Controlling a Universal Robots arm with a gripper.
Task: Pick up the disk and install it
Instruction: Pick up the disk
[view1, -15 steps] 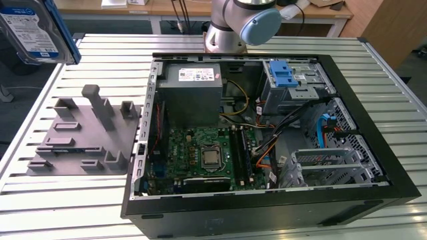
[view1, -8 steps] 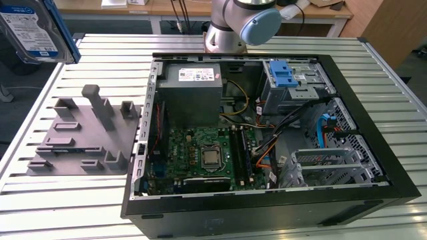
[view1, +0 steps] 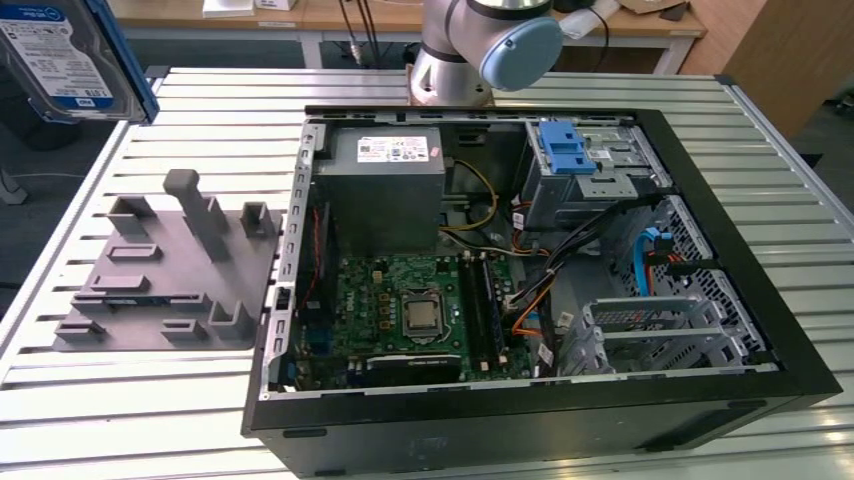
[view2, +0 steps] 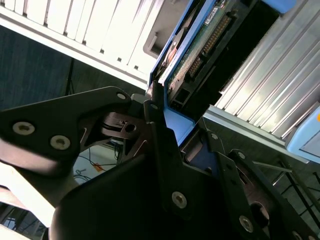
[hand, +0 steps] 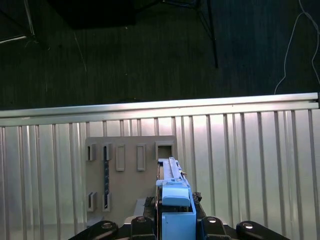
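Blue-framed disk (view1: 60, 55) hangs high at the exterior view's left, over the grey fixture (view1: 174, 270) on the slatted counter (view1: 134, 400). Hand (view2: 172, 117) is clamped on its carrier edge. Open computer case (view1: 534, 425) sits alongside.

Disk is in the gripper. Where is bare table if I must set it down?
Bare slats for the disk: the table in front of the grey fixture plate, at the exterior view's left, and the strip beside the open computer case at that view's right. Crowded: inside the case, with cables, motherboard and drive cage.
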